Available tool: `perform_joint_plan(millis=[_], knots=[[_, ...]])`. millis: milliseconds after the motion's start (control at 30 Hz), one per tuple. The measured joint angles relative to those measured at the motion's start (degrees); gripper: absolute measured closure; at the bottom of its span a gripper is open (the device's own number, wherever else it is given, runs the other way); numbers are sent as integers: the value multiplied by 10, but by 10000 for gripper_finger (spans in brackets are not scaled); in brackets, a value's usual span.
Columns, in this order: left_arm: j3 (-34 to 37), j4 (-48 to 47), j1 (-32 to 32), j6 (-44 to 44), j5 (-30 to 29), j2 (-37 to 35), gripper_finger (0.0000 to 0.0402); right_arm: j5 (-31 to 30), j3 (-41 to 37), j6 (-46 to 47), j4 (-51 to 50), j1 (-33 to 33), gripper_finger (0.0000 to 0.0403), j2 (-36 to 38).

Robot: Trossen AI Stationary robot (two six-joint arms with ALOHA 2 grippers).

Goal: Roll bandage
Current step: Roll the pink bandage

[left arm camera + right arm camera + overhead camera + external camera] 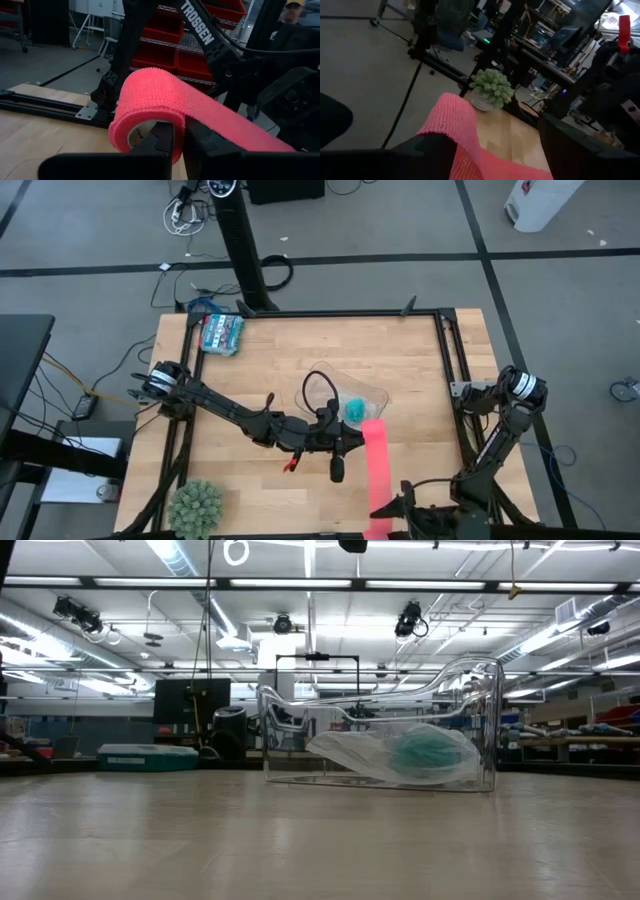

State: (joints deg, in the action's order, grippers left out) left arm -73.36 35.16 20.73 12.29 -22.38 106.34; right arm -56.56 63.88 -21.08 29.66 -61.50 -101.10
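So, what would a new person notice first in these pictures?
First, the bright pink bandage: a long strip running from mid-table to the near edge, its rolled end pinched in the left gripper. Next, a clear plastic tray holding a teal roll at the table's middle. A spiky green plant stands at the near left corner.

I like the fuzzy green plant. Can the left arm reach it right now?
Probably not yet. The left arm's fingers are shut on the bright pink-red soft fabric bandage at mid-table, so they are busy. The spiky green ball-shaped plant sits apart at the near left corner, with bare table between them.
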Motion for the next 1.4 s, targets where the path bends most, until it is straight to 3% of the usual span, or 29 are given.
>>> perform_joint_plan(millis=[200,333,500,633,733,867,967,1067,1100,1167,1200,1233,1300,1333,1400], knots=[[0,1,0,0,2,0,375,-106,0,-18,-17,-10,155,1],[0,2,0,3,13,0,375,-126,0,-101,-49,-37,159,1],[0,2,0,4,15,0,375,-232,0,-164,-49,-62,163,1],[0,10,0,4,15,0,375,-223,0,-134,-47,-64,166,1],[0,14,0,4,15,0,375,-271,0,-128,-16,-64,170,0],[0,14,0,7,15,0,375,-228,0,-129,-14,-62,176,0],[0,14,0,12,16,0,375,-332,0,-154,18,-62,184,0],[0,14,0,13,16,0,375,-226,0,-123,-1,-58,192,1],[0,14,-1,14,16,0,375,-225,0,-141,-10,-59,193,-1],[0,14,-1,14,16,0,375,-321,0,-155,5,-61,198,-2],[0,14,-1,14,17,0,375,-332,0,-148,14,-57,201,0],[0,14,-1,14,17,0,375,-313,0,-135,16,-55,203,2],[0,13,-1,15,17,0,375,-208,0,-126,17,-57,207,0],[0,12,-1,15,17,0,375,-209,0,-133,14,-58,208,-1],[0,12,-1,14,17,0,375,-320,0,-133,28,-60,212,-1]])
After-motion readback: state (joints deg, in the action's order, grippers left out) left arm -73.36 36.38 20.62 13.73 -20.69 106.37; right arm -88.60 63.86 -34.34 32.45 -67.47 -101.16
